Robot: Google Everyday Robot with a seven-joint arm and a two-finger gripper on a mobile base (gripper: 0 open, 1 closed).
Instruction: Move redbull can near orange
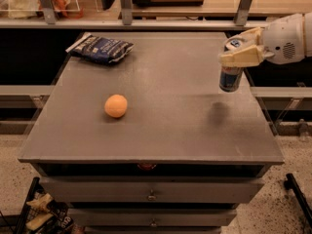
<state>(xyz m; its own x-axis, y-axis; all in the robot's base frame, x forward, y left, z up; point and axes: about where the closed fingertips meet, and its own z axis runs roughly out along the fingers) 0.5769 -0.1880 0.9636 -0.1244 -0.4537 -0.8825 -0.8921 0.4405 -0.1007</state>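
gripper sits at the far right of the scene, above the right side of the tabletop. its pale fingers are closed round the upper part of the redbull can, one finger across the near face and the other behind the rim.

nearest, under the front edge, are the drawers of the grey cabinet. on the tabletop, left of centre, the orange rests alone. to the right a soft shadow lies on the surface, and above it the redbull can hangs upright, clear of the tabletop, well apart from the orange. at the far left corner lies a dark blue snack bag, crinkled and flat. beyond that runs a wooden shelf with metal uprights.

the can looks like thin, stiff metal with a smooth skin, so it is likely slippery and would dent under a hard squeeze. whether it is full or empty cannot be told. the hold high on the body looks sound. being tall and slim, it should be set down level or it may tip, and the round orange could roll if nudged.

the can shows blue and silver bands, but no lettering can be read. the bag carries pale print, also illegible.
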